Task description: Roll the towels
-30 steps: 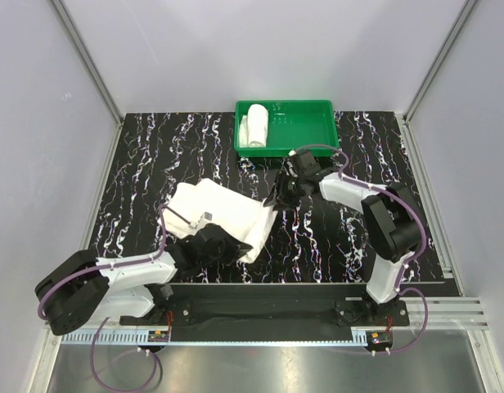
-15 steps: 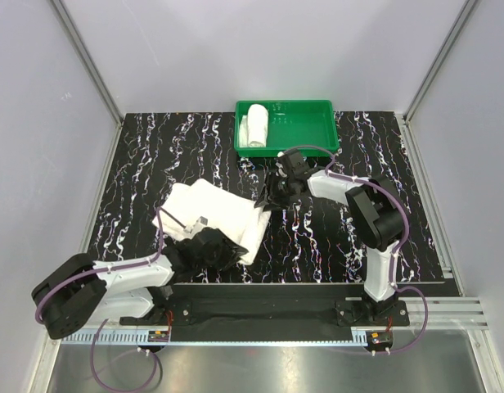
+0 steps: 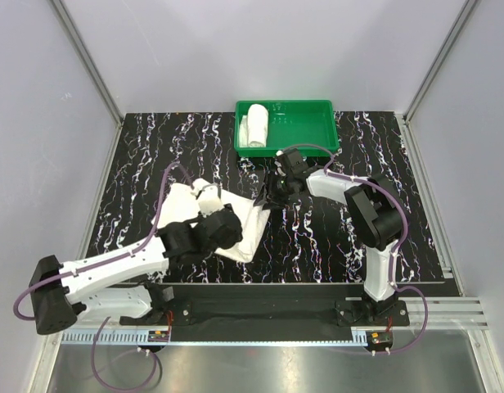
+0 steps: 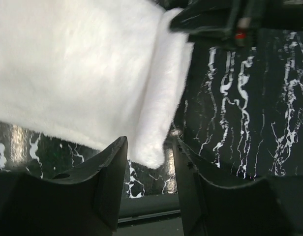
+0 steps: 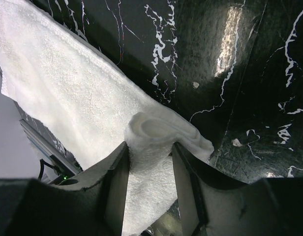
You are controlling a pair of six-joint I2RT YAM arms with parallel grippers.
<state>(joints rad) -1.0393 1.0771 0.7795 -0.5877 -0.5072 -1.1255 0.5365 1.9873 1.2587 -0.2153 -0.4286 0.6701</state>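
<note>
Now the left fingers point(image 4: 107, 187) stand released either side of the towel point(image 4: 68, 64) edge, while the right fingers point(image 5: 114, 187) pinch its bunched corner.

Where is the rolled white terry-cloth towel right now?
In the top view, the rolled white terry-cloth towel lies in the left end of the green plastic tray, at the far edge of the black marbled table.

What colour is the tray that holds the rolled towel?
Green. The tray shows best in the top external view.
</note>
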